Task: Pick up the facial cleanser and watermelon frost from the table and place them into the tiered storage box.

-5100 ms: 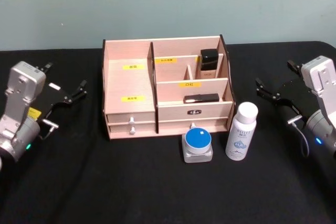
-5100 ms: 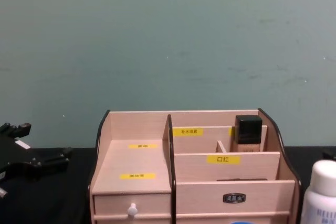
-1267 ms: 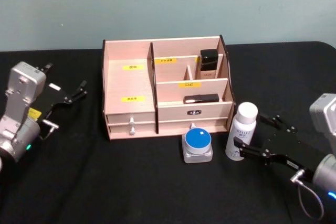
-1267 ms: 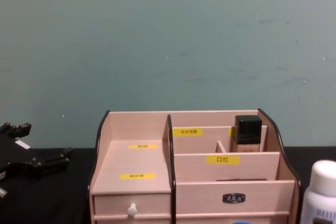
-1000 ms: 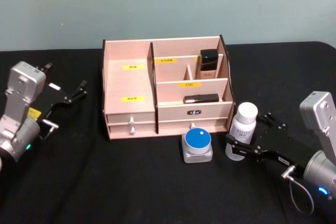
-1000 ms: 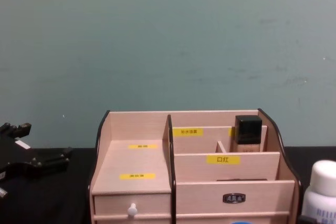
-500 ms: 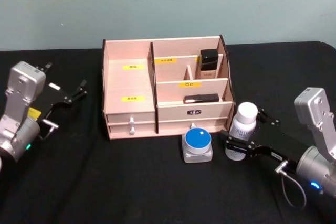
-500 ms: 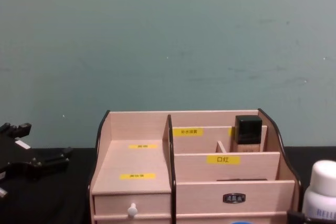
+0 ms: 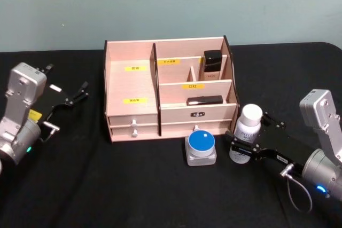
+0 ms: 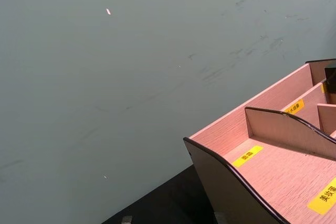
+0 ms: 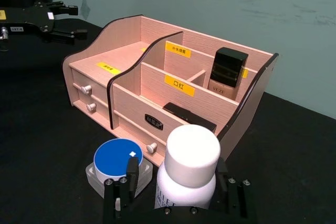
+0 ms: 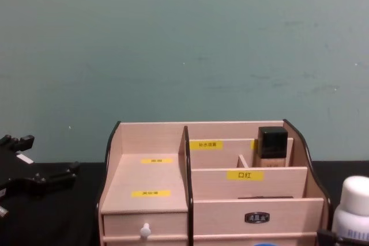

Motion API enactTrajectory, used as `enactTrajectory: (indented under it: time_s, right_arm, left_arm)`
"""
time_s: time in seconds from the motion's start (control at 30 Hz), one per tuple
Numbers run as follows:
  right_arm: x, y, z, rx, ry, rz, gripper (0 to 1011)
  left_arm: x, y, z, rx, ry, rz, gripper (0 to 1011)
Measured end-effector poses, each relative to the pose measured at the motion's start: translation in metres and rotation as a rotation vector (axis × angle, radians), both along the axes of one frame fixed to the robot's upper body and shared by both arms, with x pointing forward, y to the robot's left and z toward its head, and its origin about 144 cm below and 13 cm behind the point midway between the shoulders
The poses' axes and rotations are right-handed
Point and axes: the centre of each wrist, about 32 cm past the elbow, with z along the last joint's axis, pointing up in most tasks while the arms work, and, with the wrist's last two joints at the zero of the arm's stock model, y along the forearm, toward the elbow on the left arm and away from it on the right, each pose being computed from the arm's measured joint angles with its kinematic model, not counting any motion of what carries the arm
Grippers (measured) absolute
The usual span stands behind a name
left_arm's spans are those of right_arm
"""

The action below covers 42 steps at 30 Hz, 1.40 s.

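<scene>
Right gripper (image 11: 177, 174): fingers wide, straddling facial cleanser (image 9: 246, 131), not yet pinching. Cleanser upright on tabletop (image 9: 133, 185), beside watermelon frost (image 9: 201, 147), in front of tiered storage box (image 9: 131, 45). Low grip prob. prevents tipping. Left gripper (image 9: 68, 78): parked far left, fingers spread.

- Facial cleanser (image 9: 246, 134): slim white bottle with rounded white cap and blue print, upright, lower right of centre in the head view.
- Watermelon frost (image 9: 201, 148): squat clear jar with blue lid, just left of the bottle.
- Tiered storage box (image 9: 133, 86): pale wood, mid-frame, just above both.
</scene>
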Motion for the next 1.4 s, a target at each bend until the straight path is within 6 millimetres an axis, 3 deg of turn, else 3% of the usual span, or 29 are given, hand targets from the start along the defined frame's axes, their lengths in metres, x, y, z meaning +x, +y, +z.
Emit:
enactTrajectory:
  time_s: [0.4, 1.4]
  right_arm:
    - [-0.0003, 0.0000, 0.0001, 0.000, 0.000, -0.001, 602]
    - [0.0019, -0.0004, 0.0059, 0.019, -0.019, -0.011, 602]
  left_arm:
    - [0.0000, 0.0000, 0.0000, 0.000, 0.000, 0.000, 1010]
    - [0.0000, 0.0000, 0.0000, 0.000, 0.000, 0.000, 1010]
